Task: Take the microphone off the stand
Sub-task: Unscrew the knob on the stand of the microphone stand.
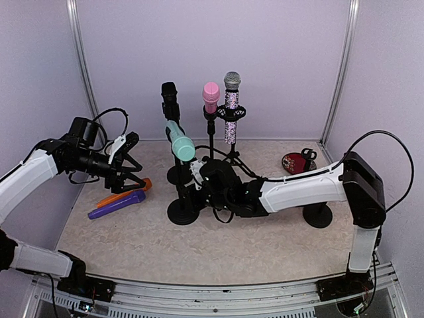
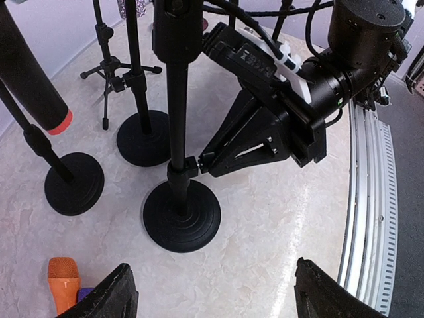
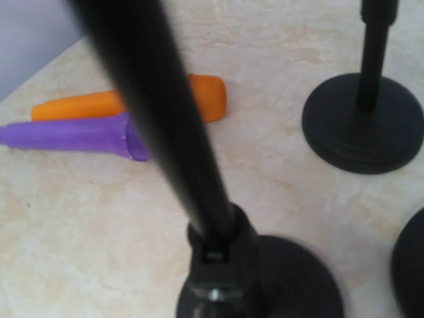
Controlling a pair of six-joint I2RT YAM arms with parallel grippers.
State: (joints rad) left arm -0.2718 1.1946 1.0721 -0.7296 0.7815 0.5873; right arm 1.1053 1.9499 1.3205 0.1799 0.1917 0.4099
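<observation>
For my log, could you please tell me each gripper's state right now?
Left gripper: open, empty.
Right gripper: closed on the stand pole.

R gripper [image 1: 191, 180] at teal mic [image 1: 180, 140] stand [image 1: 182, 211]; L gripper [image 1: 136, 161] spread.

Readable text: none in any view.
Microphones [image 1: 230, 129]: no brand legible.
Front stand [image 1: 182, 212]: no markings.
Robot arms [image 1: 298, 189]: no legible labels.

Both arms wear smooth white shells over black joints. A thin black cable [image 1: 112, 111] loops above the left arm [image 1: 30, 173]; another cable [image 1: 381, 132] arcs off the right arm's [image 1: 301, 189] boxy black elbow. The right gripper [image 2: 196, 163] is black triangular struts, with a white strip on top.
</observation>
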